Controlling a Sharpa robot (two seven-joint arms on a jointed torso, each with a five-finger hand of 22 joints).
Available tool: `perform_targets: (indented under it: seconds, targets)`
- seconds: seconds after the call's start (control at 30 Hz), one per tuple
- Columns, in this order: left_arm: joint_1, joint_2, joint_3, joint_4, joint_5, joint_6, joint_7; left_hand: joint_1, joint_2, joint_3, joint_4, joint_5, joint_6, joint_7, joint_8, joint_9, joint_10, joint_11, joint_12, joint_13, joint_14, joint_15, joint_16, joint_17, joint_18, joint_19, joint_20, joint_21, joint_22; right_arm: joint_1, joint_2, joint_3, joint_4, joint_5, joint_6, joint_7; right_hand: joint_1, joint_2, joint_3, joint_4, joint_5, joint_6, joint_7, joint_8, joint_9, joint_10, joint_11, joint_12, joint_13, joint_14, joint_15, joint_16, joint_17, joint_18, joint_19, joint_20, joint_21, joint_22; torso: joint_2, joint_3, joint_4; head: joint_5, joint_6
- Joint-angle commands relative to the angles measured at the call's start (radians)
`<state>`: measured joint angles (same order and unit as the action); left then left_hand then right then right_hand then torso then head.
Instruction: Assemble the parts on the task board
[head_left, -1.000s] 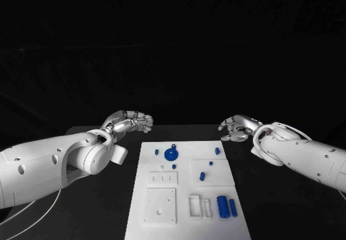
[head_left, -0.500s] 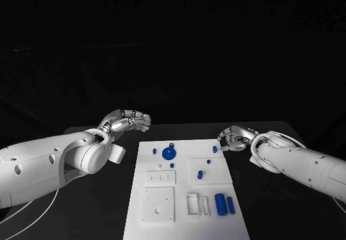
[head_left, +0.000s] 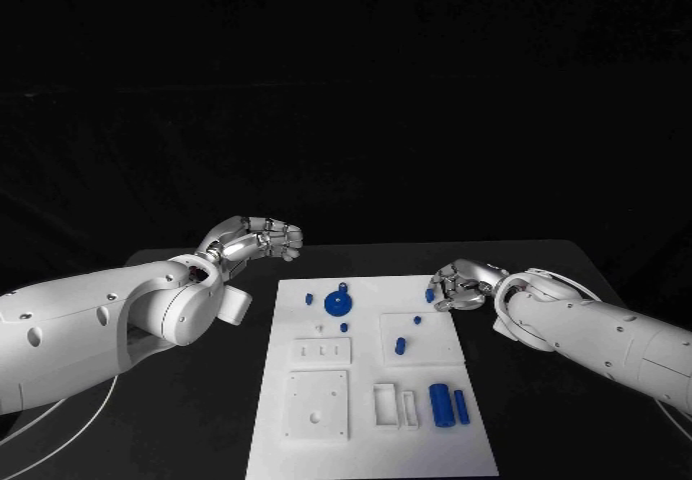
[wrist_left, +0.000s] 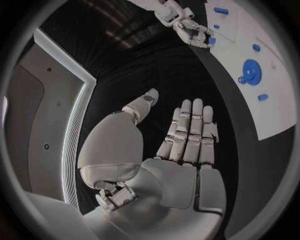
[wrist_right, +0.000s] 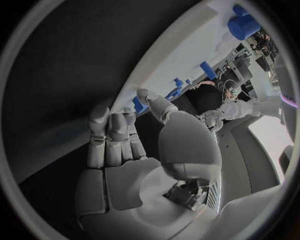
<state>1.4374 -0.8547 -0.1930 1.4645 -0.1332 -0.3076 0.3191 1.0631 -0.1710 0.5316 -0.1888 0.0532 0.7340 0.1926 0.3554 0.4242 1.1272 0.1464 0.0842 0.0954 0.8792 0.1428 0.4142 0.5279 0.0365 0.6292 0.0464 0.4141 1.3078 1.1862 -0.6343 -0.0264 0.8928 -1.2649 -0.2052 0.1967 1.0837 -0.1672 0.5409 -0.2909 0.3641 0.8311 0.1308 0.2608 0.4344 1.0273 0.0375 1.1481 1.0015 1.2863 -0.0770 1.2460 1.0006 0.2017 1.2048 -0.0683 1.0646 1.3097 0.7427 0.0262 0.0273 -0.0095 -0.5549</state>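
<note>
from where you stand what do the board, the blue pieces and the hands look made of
The task board looks like matte white plastic: flat, even colour, no glare, with recessed panels. The blue parts, such as the round one, look like moulded or printed plastic, solid-coloured and dull. The right hand and left hand look like metal, silver with bright highlights, though coated plastic is possible.

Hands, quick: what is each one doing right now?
Left hand: part open, fingers curled, holding nothing, off the white task board.
Right hand: at the small blue part near the board's far right edge; a grip cannot be told.
</note>
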Motion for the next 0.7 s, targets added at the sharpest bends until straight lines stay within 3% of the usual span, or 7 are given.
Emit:
perform_targets:
  seconds: [0.03, 0.3, 0.4, 0.7]
  targets:
    - [0.001, -0.001, 0.001, 0.004, -0.003, 0.013, 0.010, 0.006, 0.005, -0.001, -0.007, 0.001, 0.002, 0.010, 0.001, 0.000, -0.003, 0.005, -0.004, -0.002, 0.004, -0.001, 0.002, 0.001, 0.009, 0.000, -0.004, 0.005, 0.016, -0.005, 0.004, -0.001, -0.001, 0.000, 0.028, 0.012, 0.008, 0.008, -0.010, 0.001, 0.002, 0.013, 0.018, 0.004, -0.001, -0.008, -0.002, 0.007, 0.001, -0.007, 0.002, -0.007, 0.002, 0.060, -0.011, 0.001, 0.005, 0.018, 0.000, 0.0001, -0.0012, 0.002, -0.004]
    - [0.001, -0.001, 0.001, 0.006, -0.005, 0.013, 0.008, 0.006, 0.005, -0.001, -0.007, 0.001, 0.001, 0.010, 0.001, 0.000, -0.004, 0.005, -0.005, -0.002, 0.004, -0.001, 0.002, 0.001, 0.009, 0.000, -0.004, 0.005, 0.016, -0.005, 0.009, -0.001, -0.002, 0.007, 0.023, 0.012, -0.002, 0.033, -0.020, 0.003, -0.041, 0.020, 0.018, 0.008, -0.001, -0.011, -0.002, 0.009, 0.002, -0.008, 0.002, -0.008, 0.004, 0.060, -0.016, 0.004, 0.007, 0.017, -0.001, 0.0009, -0.0004, 0.003, -0.006]
    - [0.001, -0.001, 0.001, 0.006, -0.005, 0.014, 0.007, 0.006, 0.005, -0.001, -0.007, 0.001, 0.001, 0.010, 0.001, 0.000, -0.004, 0.005, -0.005, -0.002, 0.004, -0.001, 0.002, 0.001, 0.009, 0.000, -0.004, 0.005, 0.016, -0.005, 0.011, -0.001, -0.003, 0.007, 0.022, 0.010, -0.004, 0.046, -0.009, 0.006, -0.091, 0.026, 0.018, 0.010, -0.002, -0.011, -0.002, 0.010, 0.001, -0.008, 0.002, -0.009, 0.005, 0.060, -0.017, 0.005, 0.008, 0.016, -0.001, 0.0013, -0.0008, 0.004, -0.007]
    - [0.001, -0.001, 0.001, 0.008, -0.006, 0.015, 0.006, 0.006, 0.006, -0.001, -0.007, 0.001, 0.001, 0.010, 0.001, -0.001, -0.004, 0.005, -0.005, -0.002, 0.004, -0.001, 0.002, 0.002, 0.009, 0.000, -0.004, 0.005, 0.015, -0.005, 0.018, -0.001, -0.005, 0.007, 0.011, 0.007, -0.008, 0.061, 0.048, 0.017, -0.179, 0.057, 0.014, 0.022, -0.003, -0.009, -0.006, 0.012, -0.001, -0.006, -0.002, -0.011, 0.008, 0.060, -0.015, 0.007, 0.010, 0.015, -0.002, 0.0014, -0.0023, 0.004, -0.007]
